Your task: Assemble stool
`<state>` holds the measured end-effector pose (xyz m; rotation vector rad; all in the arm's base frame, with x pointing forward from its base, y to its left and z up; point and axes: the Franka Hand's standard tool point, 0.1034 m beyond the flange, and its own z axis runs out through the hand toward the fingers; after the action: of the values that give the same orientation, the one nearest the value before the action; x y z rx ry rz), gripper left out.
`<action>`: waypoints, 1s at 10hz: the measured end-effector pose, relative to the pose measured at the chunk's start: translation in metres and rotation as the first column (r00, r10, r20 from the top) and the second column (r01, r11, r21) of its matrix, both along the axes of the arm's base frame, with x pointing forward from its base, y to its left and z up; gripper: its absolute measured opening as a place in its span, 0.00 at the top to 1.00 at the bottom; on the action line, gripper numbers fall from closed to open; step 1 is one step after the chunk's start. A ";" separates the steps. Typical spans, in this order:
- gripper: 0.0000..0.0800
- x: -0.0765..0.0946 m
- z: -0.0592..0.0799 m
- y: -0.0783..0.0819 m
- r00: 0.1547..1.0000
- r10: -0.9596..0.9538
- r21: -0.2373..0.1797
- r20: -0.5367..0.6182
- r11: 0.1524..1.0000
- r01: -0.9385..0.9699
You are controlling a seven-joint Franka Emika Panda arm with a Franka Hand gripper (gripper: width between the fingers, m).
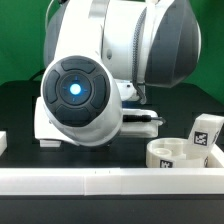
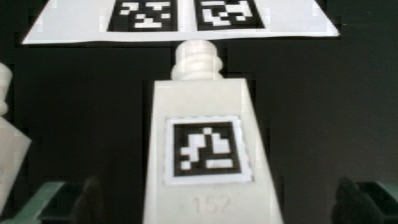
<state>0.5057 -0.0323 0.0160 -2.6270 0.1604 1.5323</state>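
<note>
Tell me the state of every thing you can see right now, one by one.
gripper: open, fingers either side of the leg, not touching it.
leg: lying flat on the table, tag up, tip toward the marker board.
marker board: flat on the table.
seat: resting on the table.
second leg: upright by the seat; joined or not, cannot tell.

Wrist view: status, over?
Gripper open, fingers straddling blocky white plastic stool leg, not gripping. Another white part close beside one finger.

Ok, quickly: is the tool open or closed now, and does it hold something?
Tool: open, holding nothing; the white leg lies between its jaws with a gap on each side.
</note>
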 end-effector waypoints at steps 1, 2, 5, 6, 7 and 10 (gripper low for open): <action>0.35 0.000 0.000 0.000 1.000 0.000 0.000 0.001 1.000 0.000; 0.35 0.000 0.000 -0.001 1.000 -0.002 0.000 0.001 1.000 0.002; 0.58 0.000 0.000 -0.003 1.000 -0.006 -0.001 0.002 1.000 0.006; 0.58 0.001 0.002 -0.003 1.000 -0.006 0.000 0.006 1.000 0.006; 0.58 0.004 0.006 -0.002 1.000 -0.005 0.001 0.013 1.000 0.005; 0.58 0.011 0.040 0.003 0.999 -0.034 -0.030 0.006 0.999 0.034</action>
<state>0.5165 -0.0291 0.0564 -2.6371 0.2288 1.5233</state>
